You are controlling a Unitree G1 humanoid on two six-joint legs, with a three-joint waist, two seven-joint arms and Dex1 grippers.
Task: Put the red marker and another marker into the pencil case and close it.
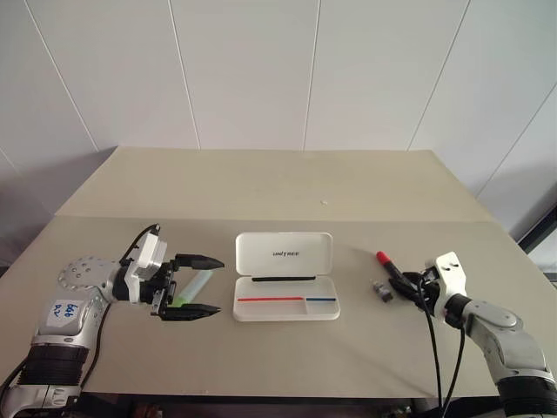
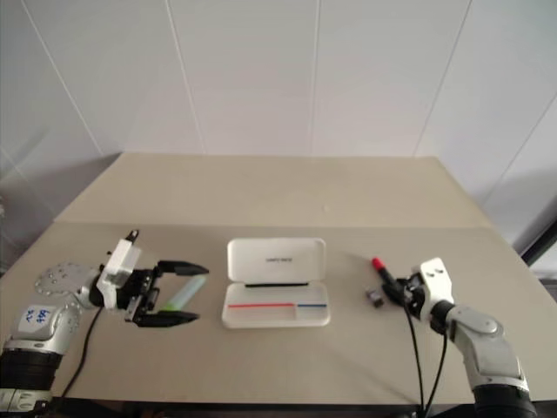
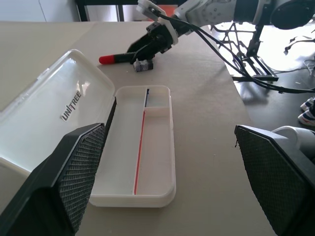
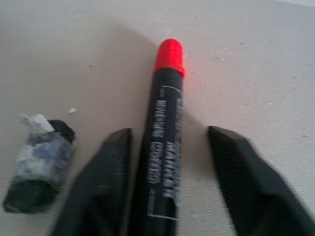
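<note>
- Left eye view: a beige worktop (image 1: 261, 192) with a seam across it stands against white panelled walls; the pencil case (image 1: 285, 277) lies open at its middle.
- The right end effector (image 4: 167, 142) straddles the red marker (image 4: 165, 142) on the worktop, both fingers apart from the barrel; a small dark object (image 4: 39, 164) lies beside.
- The left end effector (image 1: 196, 286) is spread wide, level, pointing at the case, with the green marker (image 1: 193, 287) lying on the worktop below it.
</note>
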